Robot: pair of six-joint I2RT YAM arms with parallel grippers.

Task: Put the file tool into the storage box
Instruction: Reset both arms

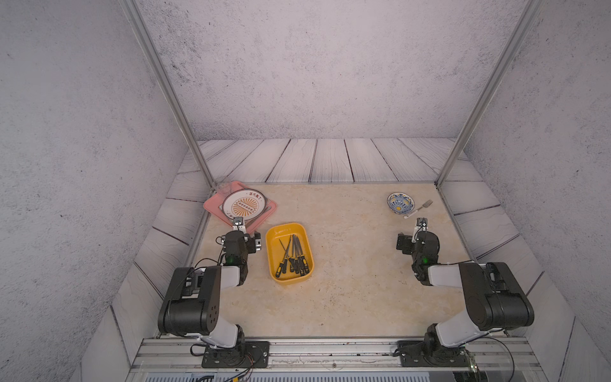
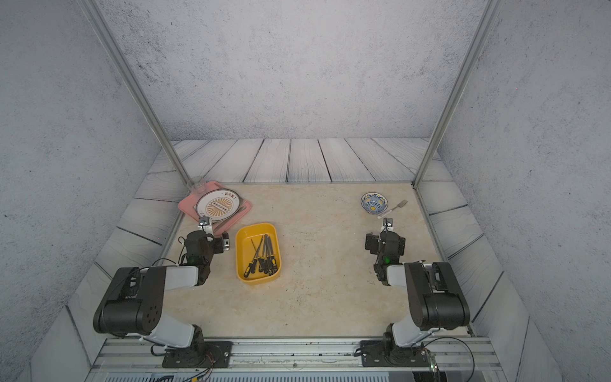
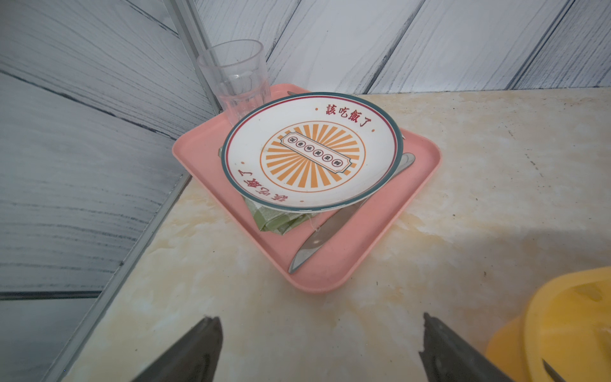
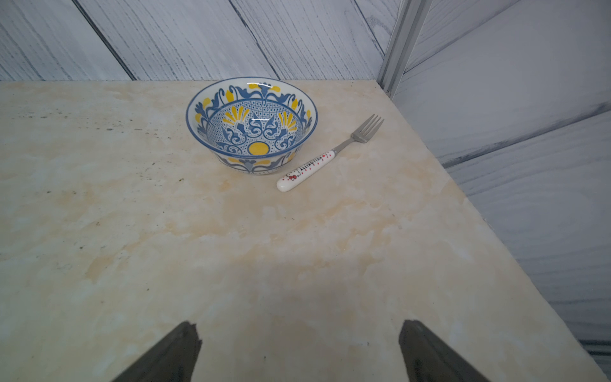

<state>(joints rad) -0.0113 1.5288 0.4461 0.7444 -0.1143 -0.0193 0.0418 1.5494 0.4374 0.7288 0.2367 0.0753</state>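
Left arm (image 1: 195,297): folded low at the bench's (image 1: 347,297) near left, with the forearm reaching forward and the wrist aimed at the tray (image 1: 211,205).
Left gripper (image 3: 319,317): jaws wide apart and holding nothing, over bare bench just short of the tray's near corner and beside the box (image 1: 269,251).
Tray: far left corner of the bench, carrying a plate (image 1: 244,205), a glass (image 3: 236,79), a knife (image 3: 317,238) and a folded napkin (image 3: 274,220).
Box: yellow, left of centre, lying lengthwise.
Files (image 1: 294,254): all lie inside the box, bunched, with their handles toward the near end.
Bowl (image 1: 400,202): far right, with a fork (image 1: 419,208) just beside it.
Right gripper (image 4: 299,323): jaws wide apart and holding nothing, over bare bench, facing the bowl.
Right arm (image 1: 489,297): folded low at the near right, mirroring the left arm.
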